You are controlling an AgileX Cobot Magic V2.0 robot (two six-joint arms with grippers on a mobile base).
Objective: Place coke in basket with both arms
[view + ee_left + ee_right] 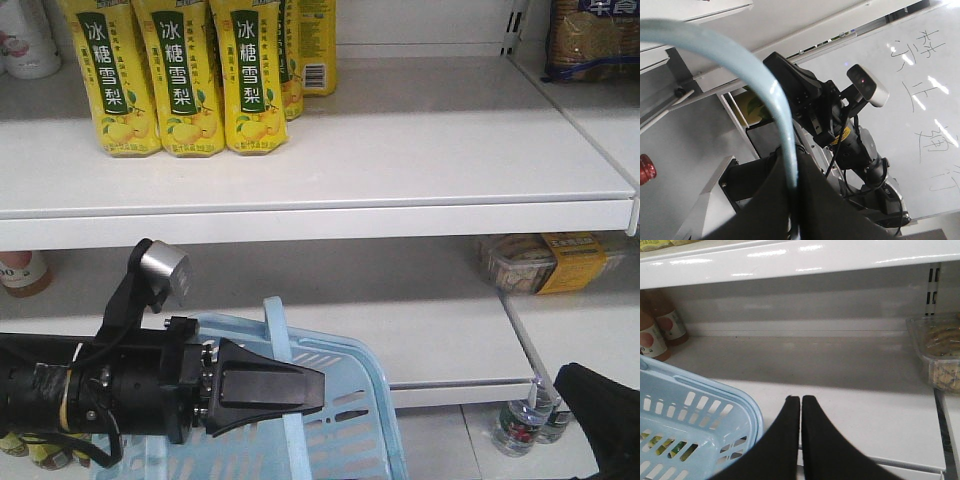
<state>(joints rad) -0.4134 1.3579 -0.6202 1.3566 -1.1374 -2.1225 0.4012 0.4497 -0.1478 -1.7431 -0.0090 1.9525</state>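
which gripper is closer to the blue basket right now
Left. The left gripper is clamped on the hoop handle of the basket; the right gripper is shut on nothing, off to its right, not touching it.

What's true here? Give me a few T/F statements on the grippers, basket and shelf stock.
1. The left gripper is clamped on the handle of the basket. True.
2. The right gripper holds a can. False: its fingers are shut together on nothing.
3. The yellow bottles stand on the upper shelf. True.
4. The basket sits on the upper shelf. False: it is down at the level of the lower shelf.
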